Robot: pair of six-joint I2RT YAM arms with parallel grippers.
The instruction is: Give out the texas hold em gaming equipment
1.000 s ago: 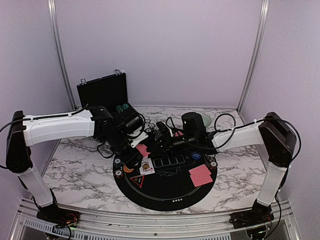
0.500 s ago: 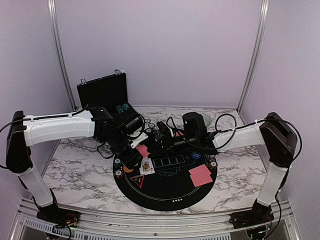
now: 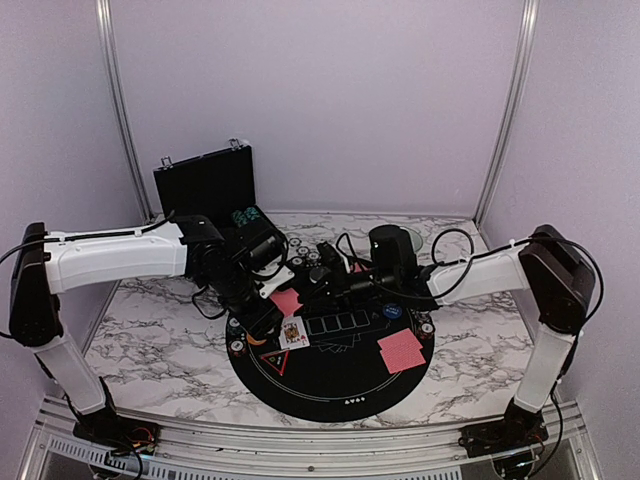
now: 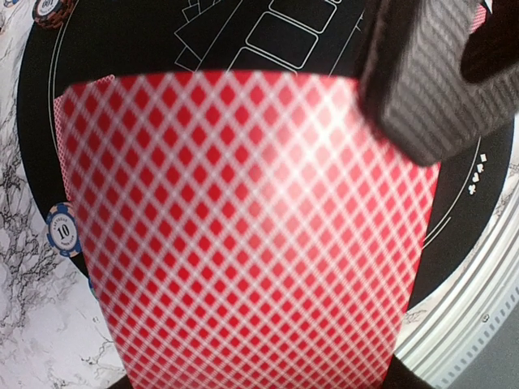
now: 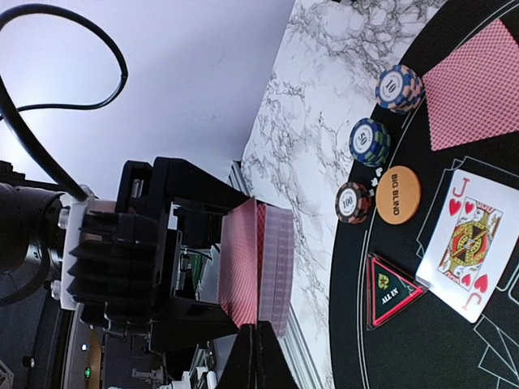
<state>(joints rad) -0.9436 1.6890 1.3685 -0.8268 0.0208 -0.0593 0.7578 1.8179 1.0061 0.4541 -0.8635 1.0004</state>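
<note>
My left gripper is shut on an upright deck of red-backed playing cards above the left side of the round black mat. In the left wrist view the deck's back fills the frame and hides the left fingers. My right gripper is shut, its tips pinching the edge of the deck's front card. A jack of hearts lies face up beside face-down cards. Three small chip stacks, an orange Big Blind disc and an All In triangle sit at the mat's left rim.
A black hard case stands open at the back left. A pale green bowl sits behind the right arm. More face-down cards and a blue disc lie on the mat's right side. Marble table surrounds the mat.
The right gripper's jaws have closed on the front card's edge and the right arm has edged slightly right. The left arm and deck have stayed put.
</note>
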